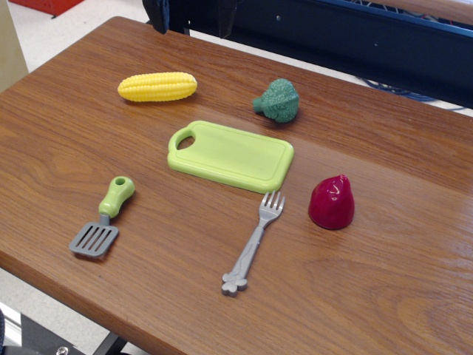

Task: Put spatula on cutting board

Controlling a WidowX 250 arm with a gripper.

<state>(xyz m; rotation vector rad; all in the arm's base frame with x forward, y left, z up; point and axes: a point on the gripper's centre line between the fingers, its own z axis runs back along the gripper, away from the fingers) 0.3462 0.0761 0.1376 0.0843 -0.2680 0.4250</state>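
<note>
A small toy spatula with light-green handle and grey slotted blade [103,220] is seen lying on a brown wooden table [384,296], apart from a flat lime-green plastic cutting board [230,155]. A grey plastic fork [253,245], yellow corn [157,86], green broccoli [278,100] and a dark-red fruit [331,201] are arranged around the board.

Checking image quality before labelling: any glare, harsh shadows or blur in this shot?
In observation.image, the table shows only soft sheen; shadows under the spatula and cutting board are faint; the red toy has a small highlight; focus is slightly soft throughout.
</note>
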